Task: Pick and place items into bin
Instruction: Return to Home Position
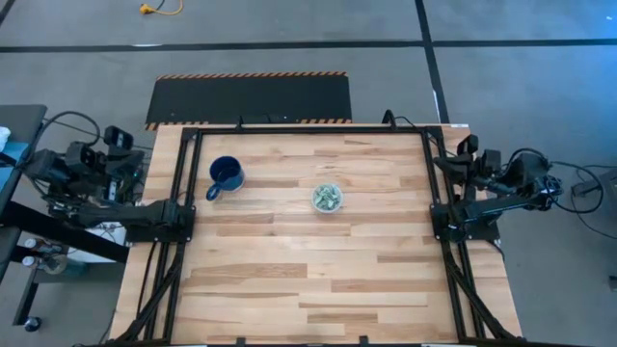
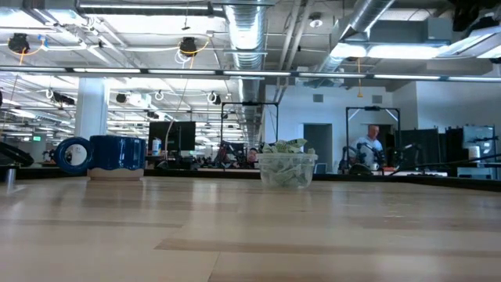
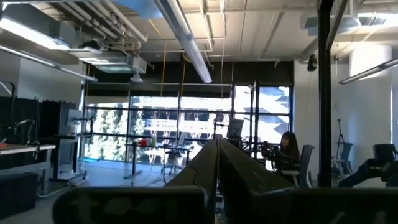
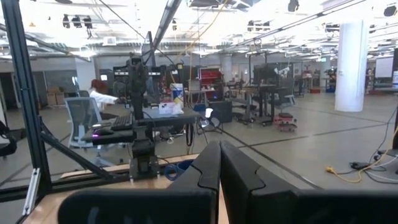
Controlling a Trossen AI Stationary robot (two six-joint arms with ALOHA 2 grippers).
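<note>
Clear round plastic cup (image 1: 327,200) holds crinkly green-white packets (image 2: 286,146) on the wood-plank tabletop (image 1: 308,275); a glossy blue mug (image 1: 227,174) stands near it. Left fingers (image 3: 196,168) and right fingers (image 4: 200,168), well apart from the cup, are pressed together, empty.

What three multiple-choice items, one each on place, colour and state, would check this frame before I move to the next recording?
1. In the high view, where does the clear cup stand?
A. Inside the mug
B. Touching the mug
C. Apart from the mug, on the side nearer the right arm

2. What colour is the mug?
A. Red
B. Dark blue
C. White

3. How do the jaws of the left arm and the right arm stand?
A. Shut and empty
B. Wide open
C. Gripping the mug

Answers:
1 C, since bare wood shows between cup and mug.
2 B, as the high and low views both show it dark blue.
3 A, since each wrist view shows them closed together with nothing between.
</note>
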